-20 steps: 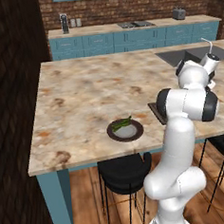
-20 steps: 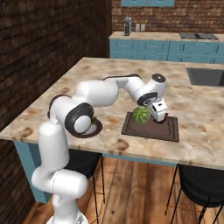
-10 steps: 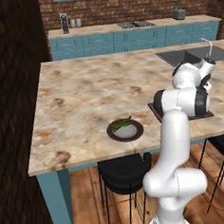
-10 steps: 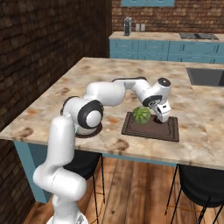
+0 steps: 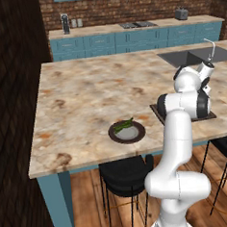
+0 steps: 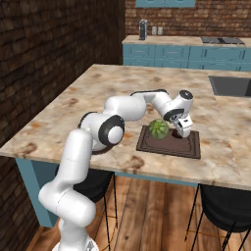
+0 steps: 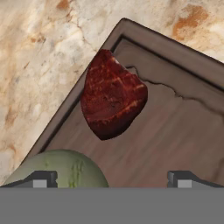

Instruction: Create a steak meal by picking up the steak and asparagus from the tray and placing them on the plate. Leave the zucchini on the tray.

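In the hand view the dark red steak [image 7: 112, 100] lies in a corner of the dark brown tray [image 7: 175, 131], with the pale green zucchini [image 7: 61, 168] beside it near one fingertip. My gripper [image 7: 112, 180] hovers open above the tray, and the steak lies ahead of its spread fingertips [image 7: 41, 179], not between them. From the right base the gripper [image 6: 184, 131] hangs low over the tray [image 6: 169, 146], right of the zucchini [image 6: 158, 129]. The asparagus [image 5: 123, 125] lies on the round plate [image 5: 136, 135], left of the tray [image 5: 156, 113].
The tray and plate sit near the front edge of the marble island. A sink [image 5: 188, 56] is set into the island's far right. Black stools [image 5: 122, 175] stand under the front edge. A brick wall rises to the left.
The arm has swung its elbow round, and the gripper has shifted slightly right and lower over the tray. Plate, asparagus and zucchini have stayed put.
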### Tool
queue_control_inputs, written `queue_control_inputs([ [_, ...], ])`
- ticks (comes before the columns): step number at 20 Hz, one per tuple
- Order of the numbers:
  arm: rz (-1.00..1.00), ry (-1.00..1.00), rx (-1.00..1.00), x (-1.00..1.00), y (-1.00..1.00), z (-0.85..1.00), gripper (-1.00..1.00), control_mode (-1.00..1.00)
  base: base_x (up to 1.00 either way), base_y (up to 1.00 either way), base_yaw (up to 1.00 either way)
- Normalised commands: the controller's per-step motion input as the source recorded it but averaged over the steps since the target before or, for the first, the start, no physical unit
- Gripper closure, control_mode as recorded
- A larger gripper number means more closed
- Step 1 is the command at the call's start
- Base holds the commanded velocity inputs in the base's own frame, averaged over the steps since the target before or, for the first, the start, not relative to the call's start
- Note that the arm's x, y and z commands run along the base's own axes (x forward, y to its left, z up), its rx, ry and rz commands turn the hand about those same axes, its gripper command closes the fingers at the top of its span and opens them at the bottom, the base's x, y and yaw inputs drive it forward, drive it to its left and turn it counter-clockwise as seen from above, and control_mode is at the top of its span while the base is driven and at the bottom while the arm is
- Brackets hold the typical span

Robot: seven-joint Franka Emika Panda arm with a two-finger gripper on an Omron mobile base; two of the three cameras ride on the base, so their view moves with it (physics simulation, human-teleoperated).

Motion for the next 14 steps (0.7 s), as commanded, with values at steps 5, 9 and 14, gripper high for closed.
queue_control_inputs([
  [5, -0.01, 0.00, 0.00, 0.18, -0.19, -0.24, -1.00, -1.00, 0.00, 0.00, 0.00],
  [9, -0.03, 0.00, 0.00, 0.20, -0.18, -0.19, -1.00, -1.00, 0.00, 0.00, 0.00],
  [14, -0.03, -0.02, 0.00, 0.29, -0.05, -0.13, -1.00, -1.00, 0.00, 0.00, 0.00],
])
